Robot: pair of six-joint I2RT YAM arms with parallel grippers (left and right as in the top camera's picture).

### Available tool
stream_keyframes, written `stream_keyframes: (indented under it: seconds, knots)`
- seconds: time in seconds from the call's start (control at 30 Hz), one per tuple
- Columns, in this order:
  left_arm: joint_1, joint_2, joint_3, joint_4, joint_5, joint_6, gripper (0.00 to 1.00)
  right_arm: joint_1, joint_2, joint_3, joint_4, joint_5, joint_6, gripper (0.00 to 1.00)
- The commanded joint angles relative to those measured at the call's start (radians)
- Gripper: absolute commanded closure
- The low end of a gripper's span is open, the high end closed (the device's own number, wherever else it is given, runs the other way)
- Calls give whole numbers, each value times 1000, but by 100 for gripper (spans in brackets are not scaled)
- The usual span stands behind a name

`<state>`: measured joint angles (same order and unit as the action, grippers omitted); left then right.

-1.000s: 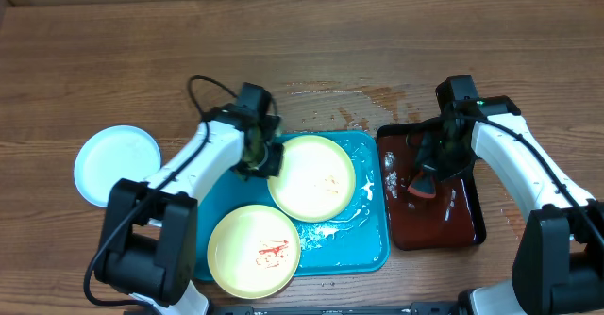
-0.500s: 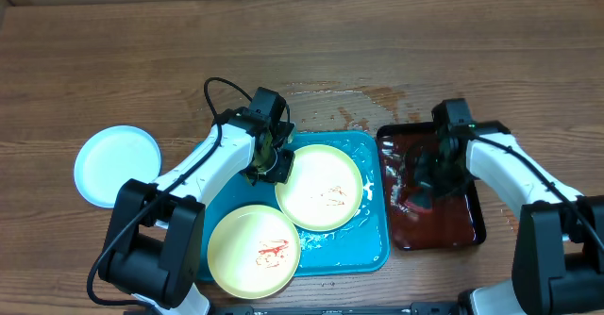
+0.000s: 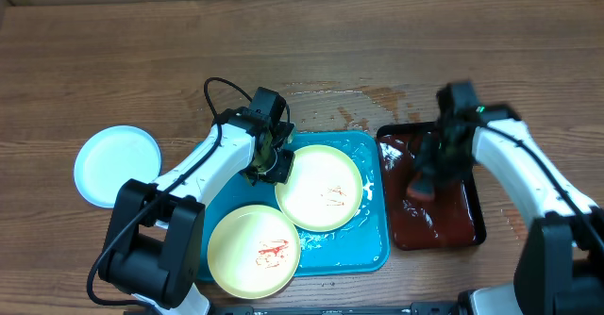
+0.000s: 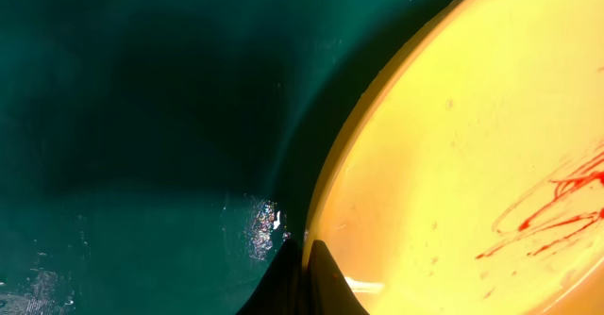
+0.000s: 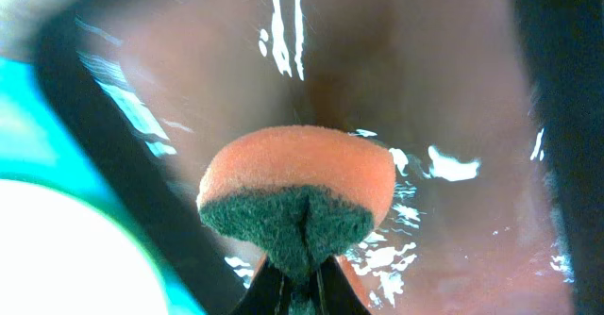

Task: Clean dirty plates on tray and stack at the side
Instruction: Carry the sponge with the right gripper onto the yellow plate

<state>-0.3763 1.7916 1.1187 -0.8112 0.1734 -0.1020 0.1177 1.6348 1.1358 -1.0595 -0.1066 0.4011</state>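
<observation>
On the turquoise tray (image 3: 370, 232) lie two pale yellow plates with red smears, one at the upper right (image 3: 319, 187) and one at the lower left (image 3: 253, 251). My left gripper (image 3: 275, 168) is shut on the left rim of the upper plate. The left wrist view shows that rim (image 4: 326, 202) pinched between the dark fingertips of the left gripper (image 4: 304, 263), above the tray floor (image 4: 142, 117). A white-light blue plate (image 3: 118, 166) lies on the table left of the tray. My right gripper (image 3: 424, 179) is shut on an orange and green sponge (image 5: 297, 197), held over the dark red-brown tray (image 3: 448, 223).
The dark red-brown tray (image 5: 453, 89) holds a film of water. Wet patches and foam spot the turquoise tray by the upper plate (image 3: 366, 192) and the wood (image 3: 363, 98) behind both trays. A black cable (image 3: 215, 93) loops over the left arm.
The left gripper dragged the upper yellow plate a little to the right, then held still. The right gripper dipped the sponge into the red-brown tray and lifted it again.
</observation>
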Motion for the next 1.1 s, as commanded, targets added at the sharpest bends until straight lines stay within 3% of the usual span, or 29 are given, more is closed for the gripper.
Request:
stream_keyframes:
  seconds: [0.0, 0.1, 0.33, 0.63, 1.07]
  knots:
    - [0, -21, 17, 0, 11, -11, 96, 1, -55, 135, -45, -13, -48, 96]
    - [0, -21, 17, 3, 12, -19, 96, 23, -55, 146, -62, -160, -195, 96]
    - [-5, -21, 17, 20, 58, -34, 96, 189, -55, 140, -55, -212, -242, 96]
    - [-6, -21, 17, 30, 85, -63, 96, 357, -24, 107, 64, -195, 36, 96]
    - [-6, -21, 17, 31, 90, -86, 96, 457, 211, 42, 150, -76, 78, 96]
